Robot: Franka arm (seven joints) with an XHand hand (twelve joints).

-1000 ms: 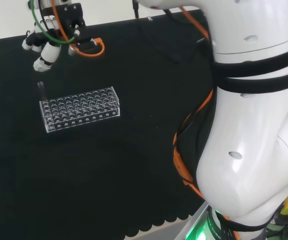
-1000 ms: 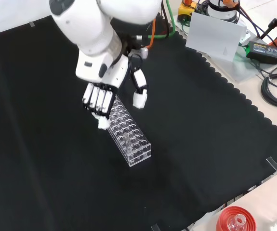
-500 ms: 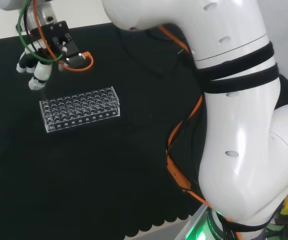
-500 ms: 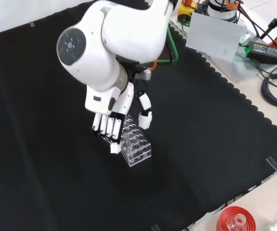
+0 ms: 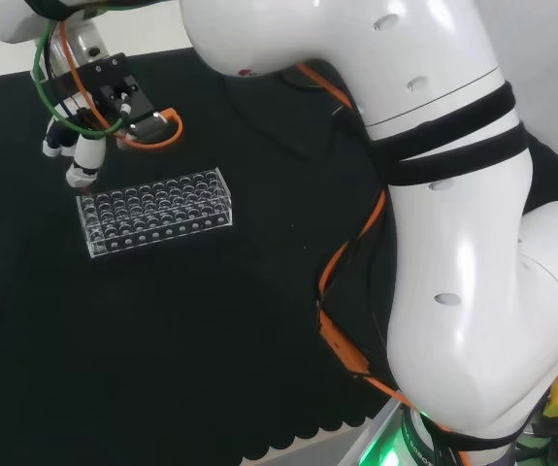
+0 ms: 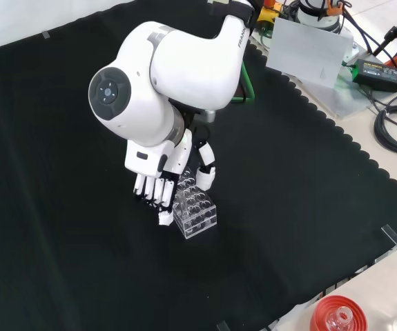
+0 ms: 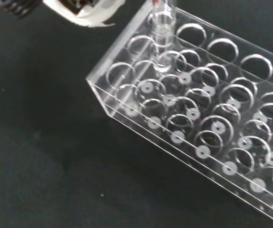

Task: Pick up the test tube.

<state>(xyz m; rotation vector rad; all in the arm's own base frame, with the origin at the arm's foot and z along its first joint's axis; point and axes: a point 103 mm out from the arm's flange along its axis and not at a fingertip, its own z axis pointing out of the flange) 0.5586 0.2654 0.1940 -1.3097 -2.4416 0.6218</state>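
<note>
Lowered since before, robot hand (image 6: 158, 181) hangs with relaxed fingers over rack-end test tube (image 7: 161, 28), apart.

No print can be made out on the rack (image 7: 193, 123).

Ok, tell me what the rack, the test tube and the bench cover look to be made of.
Rack: clear hard plastic, likely acrylic; glossy see-through plates with drilled holes. Test tube: clear glass or plastic, can't tell which; transparent, shiny wall. Bench cover: black cloth, matte, with a scalloped edge.
</note>
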